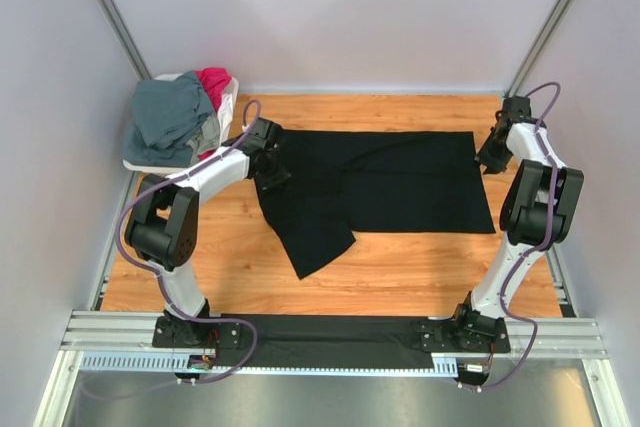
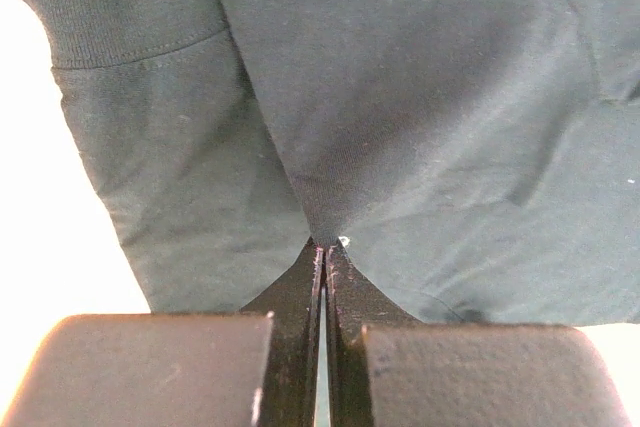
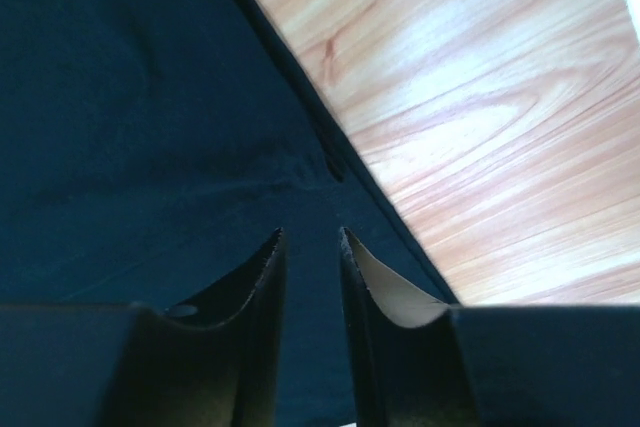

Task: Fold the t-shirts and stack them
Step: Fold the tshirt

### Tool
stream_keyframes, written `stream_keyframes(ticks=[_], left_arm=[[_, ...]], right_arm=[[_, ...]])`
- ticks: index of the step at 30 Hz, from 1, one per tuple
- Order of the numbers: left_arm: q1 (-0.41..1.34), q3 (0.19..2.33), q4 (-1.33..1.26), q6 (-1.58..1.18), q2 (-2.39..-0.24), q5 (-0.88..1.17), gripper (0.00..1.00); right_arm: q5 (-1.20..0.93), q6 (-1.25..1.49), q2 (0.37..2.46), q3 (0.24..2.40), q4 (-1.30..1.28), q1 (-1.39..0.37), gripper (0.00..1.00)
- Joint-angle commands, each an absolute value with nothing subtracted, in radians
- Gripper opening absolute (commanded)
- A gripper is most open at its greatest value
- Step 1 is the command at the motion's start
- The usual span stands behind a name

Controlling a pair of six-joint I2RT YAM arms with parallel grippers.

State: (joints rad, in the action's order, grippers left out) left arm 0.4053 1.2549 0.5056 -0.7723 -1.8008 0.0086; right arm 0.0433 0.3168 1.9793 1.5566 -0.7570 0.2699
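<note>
- The left fingers [image 2: 316, 292] are clenched flat together, and a pinch of the black t-shirt [image 1: 400, 182] gathers into their tips. The cloth fans away from that point in soft creases.
- Just past them, in the left wrist view, a ribbed hem band lies at the upper left with a stitched seam under it.
- The right fingers [image 3: 268, 282] stand slightly parted with nothing between them, hanging over the shirt's right-hand edge. That hem runs diagonally through the right wrist view, with bare wood beyond it.
- The black t-shirt lies flat on the worktop [image 1: 420, 267] with its long axis running left to right, spanning from one arm's fingers to the other's.
- Its far and right edges are straight. At the left end a flap slants off toward the near edge, ending in a corner.
- Which end is the collar I cannot tell.
- Open wood shows along the near side of the shirt, in a thin strip behind it, and to the left of the flap.
- A white basket [image 1: 136, 161] sits at the far left corner, just beside the left arm. A grey-blue t-shirt [image 1: 165, 117] is heaped in it with a magenta-red t-shirt [image 1: 213, 82] bunched behind.
</note>
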Motion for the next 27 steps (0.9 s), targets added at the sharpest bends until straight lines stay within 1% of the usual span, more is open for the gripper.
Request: stream_keyframes(ticks=[1,9,18,22,24,27], left_arm=[[0.410,1.253,0.525,-0.770,-1.740,0.031,0.00],[0.410,1.235,0.529,-0.770,-1.706,0.023,0.00],[0.410,1.224,0.538,-0.770,-1.692,0.028,0.00],[0.410,1.227,0.538,-0.770,-1.703,0.035,0.00],[0.410,1.230,0.541,-0.769,-1.704,0.035,0.00],[0.410,1.235,0.543,-0.762,-1.701,0.023,0.00]], right_arm=[[0.015,0.316,1.989,1.545,-0.701,0.275,0.31],[0.032,0.314,2.031,1.546,-0.655,0.281,0.35],[0.040,0.308,2.089,1.565,-0.657,0.287,0.34],[0.035,0.313,2.106,1.568,-0.646,0.287,0.28],[0.043,0.314,2.112,1.572,-0.641,0.287,0.23],[0.057,0.308,2.114,1.583,-0.640,0.288,0.19]])
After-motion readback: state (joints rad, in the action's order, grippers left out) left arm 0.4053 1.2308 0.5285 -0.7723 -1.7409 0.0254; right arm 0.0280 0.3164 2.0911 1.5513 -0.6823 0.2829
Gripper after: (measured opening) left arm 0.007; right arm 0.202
